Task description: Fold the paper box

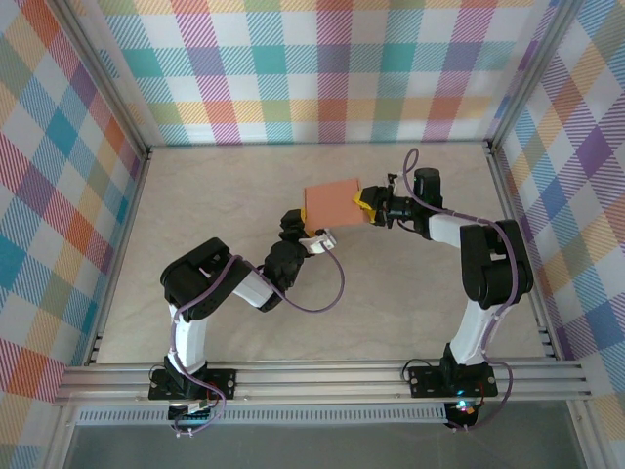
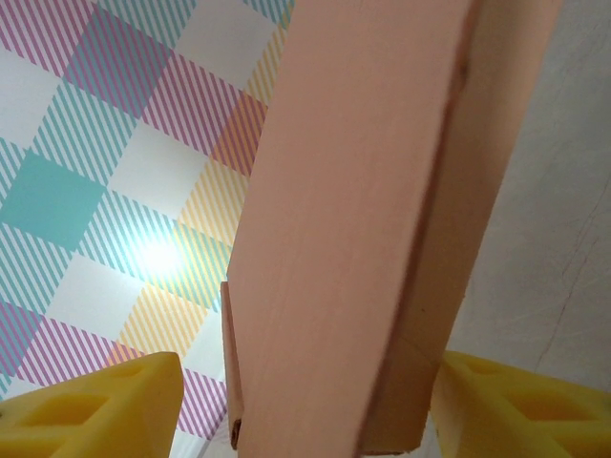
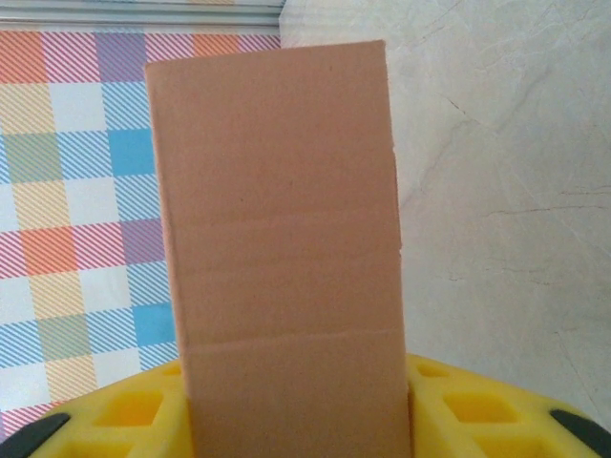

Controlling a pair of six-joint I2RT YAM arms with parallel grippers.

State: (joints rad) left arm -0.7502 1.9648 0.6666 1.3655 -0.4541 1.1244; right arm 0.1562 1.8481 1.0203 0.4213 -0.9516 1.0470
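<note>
The paper box [image 1: 332,202] is a small flat salmon-orange box, held off the table near its middle. My right gripper [image 1: 366,205] is shut on the box's right end. In the right wrist view the box [image 3: 282,210] stands between the yellow fingers [image 3: 477,410], which press both its sides. My left gripper [image 1: 305,232] is at the box's near left corner. In the left wrist view the box [image 2: 353,219] sits edge-on between the jaws of that gripper [image 2: 305,408]. The left yellow finger [image 2: 95,410] stands apart from the card; the right one is at its edge.
The cream table [image 1: 234,186] is walled by plaid panels [image 1: 322,68] at the back and both sides. Aluminium rails [image 1: 322,376] run along the near edge. A purple cable [image 1: 337,288] loops beside the left arm.
</note>
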